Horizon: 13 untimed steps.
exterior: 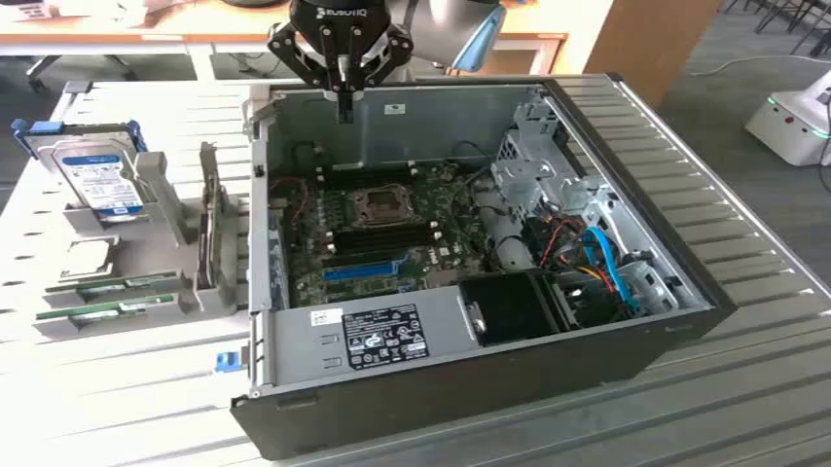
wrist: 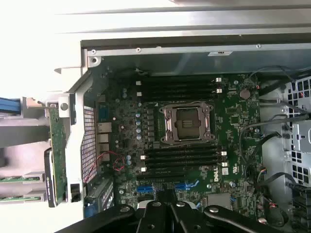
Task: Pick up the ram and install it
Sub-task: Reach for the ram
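The gripper (exterior: 345, 109) hung over the far wall of the open case (exterior: 675, 292), fingers pressed shut and holding nothing. The ram (exterior: 126, 285) was outside the case, well apart from the fingers, off toward the exterior view's left and nearer that camera. It stood on its long edge in a low bay of the grey rack (exterior: 162, 195), long axis running roughly across the exterior view. A 2nd stick (exterior: 97, 311) stood in the bay just in front, parallel to it. The rack also held the drive (exterior: 97, 180), propped up in its rear bay, and a card (exterior: 208, 209) standing on edge beside the case wall. Inside the case, the board (wrist: 233, 121) showed an open socket (wrist: 187, 124) between 2 banks of black slots (wrist: 182, 158) that looked empty.
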### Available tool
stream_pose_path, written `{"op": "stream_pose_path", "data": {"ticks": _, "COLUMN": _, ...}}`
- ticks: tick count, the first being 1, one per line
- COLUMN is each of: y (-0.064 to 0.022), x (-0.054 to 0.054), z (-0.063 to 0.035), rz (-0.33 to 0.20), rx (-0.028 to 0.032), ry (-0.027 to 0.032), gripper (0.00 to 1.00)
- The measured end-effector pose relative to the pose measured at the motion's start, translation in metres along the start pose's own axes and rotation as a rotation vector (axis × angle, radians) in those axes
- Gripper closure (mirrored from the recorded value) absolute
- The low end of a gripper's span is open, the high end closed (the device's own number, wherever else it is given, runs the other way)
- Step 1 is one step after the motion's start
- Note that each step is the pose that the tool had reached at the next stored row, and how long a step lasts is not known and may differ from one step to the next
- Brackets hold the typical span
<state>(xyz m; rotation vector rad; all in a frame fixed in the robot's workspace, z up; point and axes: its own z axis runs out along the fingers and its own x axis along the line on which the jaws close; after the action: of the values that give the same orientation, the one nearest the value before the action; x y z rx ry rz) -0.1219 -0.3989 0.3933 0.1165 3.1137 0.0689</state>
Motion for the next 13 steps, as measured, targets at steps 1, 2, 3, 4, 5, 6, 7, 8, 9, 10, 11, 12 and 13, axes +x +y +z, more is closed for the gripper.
{"op": "stream_pose_path", "data": {"ticks": 1, "y": 0.0000, "x": 0.0000, "z": 0.0000, "rz": 0.000, "rx": 0.0000, "ry": 0.0000, "gripper": 0.89}}
{"op": "stream_pose_path", "data": {"ticks": 2, "y": 0.0000, "x": 0.0000, "z": 0.0000, "rz": 0.000, "rx": 0.0000, "ry": 0.0000, "gripper": 0.89}}
{"op": "stream_pose_path", "data": {"ticks": 3, "y": 0.0000, "x": 0.0000, "z": 0.0000, "rz": 0.000, "rx": 0.0000, "ry": 0.0000, "gripper": 0.89}}
{"op": "stream_pose_path", "data": {"ticks": 4, "y": 0.0000, "x": 0.0000, "z": 0.0000, "rz": 0.000, "rx": 0.0000, "ry": 0.0000, "gripper": 0.89}}
{"op": "stream_pose_path", "data": {"ticks": 5, "y": 0.0000, "x": 0.0000, "z": 0.0000, "rz": 0.000, "rx": 0.0000, "ry": 0.0000, "gripper": 0.89}}
{"op": "stream_pose_path", "data": {"ticks": 6, "y": 0.0000, "x": 0.0000, "z": 0.0000, "rz": 0.000, "rx": 0.0000, "ry": 0.0000, "gripper": 0.89}}
{"op": "stream_pose_path", "data": {"ticks": 7, "y": 0.0000, "x": 0.0000, "z": 0.0000, "rz": 0.000, "rx": 0.0000, "ry": 0.0000, "gripper": 0.89}}
{"op": "stream_pose_path", "data": {"ticks": 8, "y": 0.0000, "x": 0.0000, "z": 0.0000, "rz": 0.000, "rx": 0.0000, "ry": 0.0000, "gripper": 0.89}}
{"op": "stream_pose_path", "data": {"ticks": 9, "y": 0.0000, "x": 0.0000, "z": 0.0000, "rz": 0.000, "rx": 0.0000, "ry": 0.0000, "gripper": 0.89}}
{"op": "stream_pose_path", "data": {"ticks": 10, "y": 0.0000, "x": 0.0000, "z": 0.0000, "rz": 0.000, "rx": 0.0000, "ry": 0.0000, "gripper": 0.89}}
{"op": "stream_pose_path", "data": {"ticks": 11, "y": 0.0000, "x": 0.0000, "z": 0.0000, "rz": 0.000, "rx": 0.0001, "ry": 0.0000, "gripper": 0.89}}
{"op": "stream_pose_path", "data": {"ticks": 12, "y": 0.0000, "x": 0.0003, "z": 0.0000, "rz": 0.000, "rx": 0.0000, "ry": -0.0001, "gripper": 0.89}}
{"op": "stream_pose_path", "data": {"ticks": 13, "y": 0.0000, "x": 0.0009, "z": 0.0001, "rz": 0.000, "rx": -0.0001, "ry": -0.0002, "gripper": 0.89}}
